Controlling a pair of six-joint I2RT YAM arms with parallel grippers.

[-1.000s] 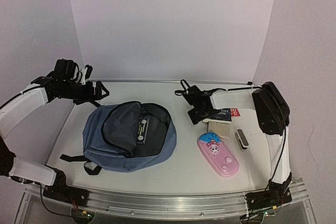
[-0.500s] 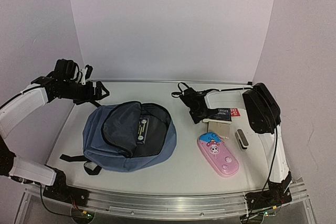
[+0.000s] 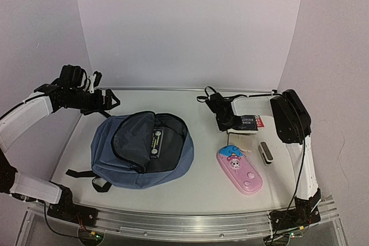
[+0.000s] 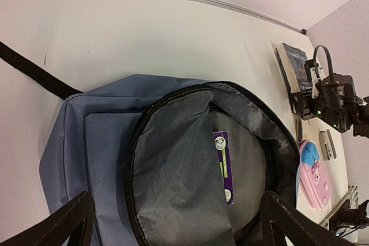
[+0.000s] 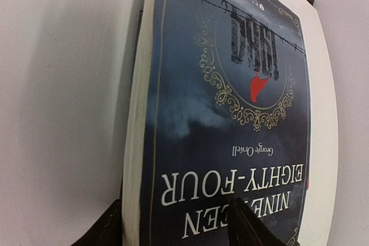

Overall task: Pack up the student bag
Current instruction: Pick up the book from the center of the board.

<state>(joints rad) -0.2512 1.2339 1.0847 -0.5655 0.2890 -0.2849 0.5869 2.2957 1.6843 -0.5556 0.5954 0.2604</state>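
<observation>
table (image 3: 213, 191): carries everything; positions below are relative to the student bag.
student bag (image 3: 173, 162): lies flat on the left half of the table, unzipped, flap folded back, grey lining up. The mouth opens toward the book side, so that looks like the easy way in.
book (image 3: 249, 122): right of the bag's far end, well apart, flat, cover up. My read is that picking it up is the step in hand.
pink pencil case (image 3: 241, 170): right of the bag's near half. Lift the book clear before swinging left so it doesn't clip this.
right gripper (image 3: 223, 123): at the book's bag-side end. Its fingers (image 5: 101, 226) straddle the book, one by the page edge, one over the cover. Can't tell if they're clamped. Bite deep across the full thickness, or the pages will likely fan and it slips.
left gripper (image 3: 109, 102): just behind the bag's far-left corner, fingers wide apart, empty. It could pin the flap if the mouth sags.
grey block (image 3: 264, 152): furthest right of the bag. Can't tell what it is.
</observation>
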